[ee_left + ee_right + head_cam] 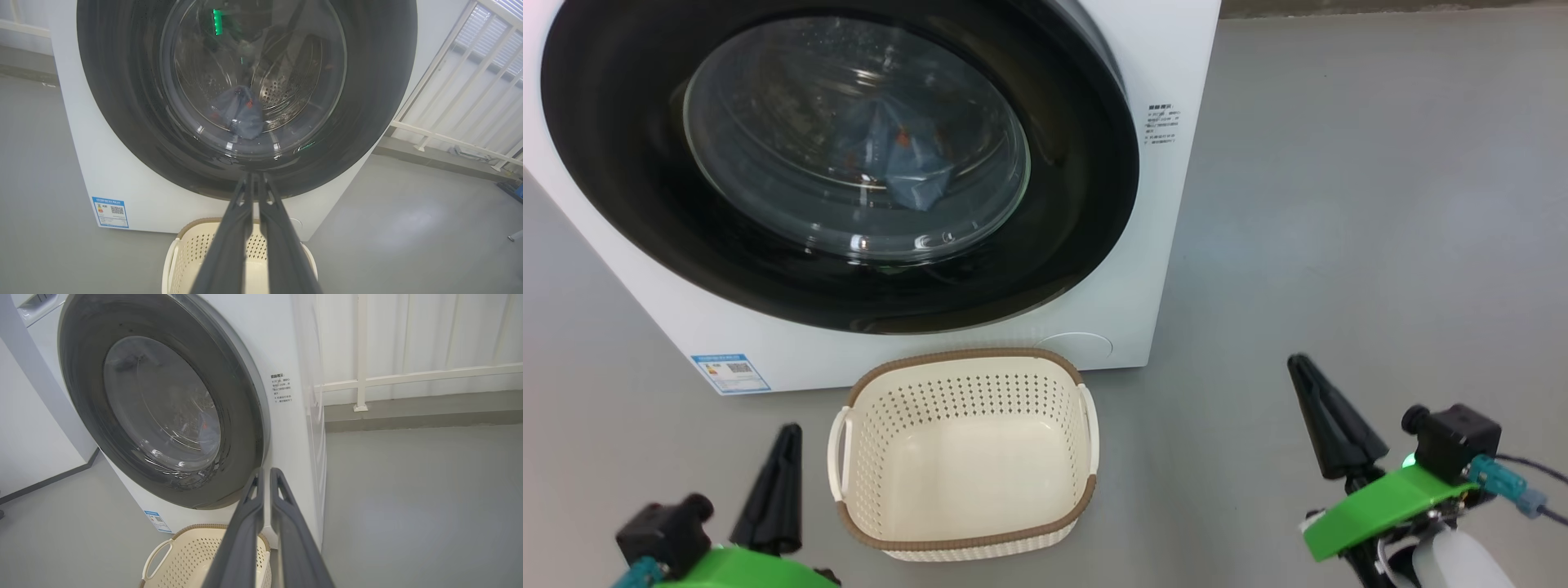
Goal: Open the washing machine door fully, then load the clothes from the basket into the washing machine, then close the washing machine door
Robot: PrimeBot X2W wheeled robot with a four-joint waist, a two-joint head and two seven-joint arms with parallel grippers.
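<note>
The task looks to be at its end. The washing machine door sits flush against the front of the washing machine, with its black rim showing no gap on any side. The basket is bare down to its cream bottom. The clothes lie inside the drum behind the glass bowl. A blue cloth with orange specks is plain to see there, but I cannot pick out a cream-yellow one through the reflections.

The basket stands on the floor, just in front of the machine's lower front edge and right of the small blue label.

By my reading, opening, loading and closing are all done. What remains calls for little: at most a firm press on the door rim if the latch has not caught (the frames cannot show whether it has). Otherwise both arms only need to keep clear of the door and basket.

The left gripper hovers low, just beside the basket's left handle, with its fingers pointing towards the machine. Its jaws are drawn together on nothing. The right gripper hangs over bare floor, well apart from the basket's right side and angled slightly inward. Its jaws are also together and empty. Each wrist view looks along its closed fingers at the lower rim of the door.
</note>
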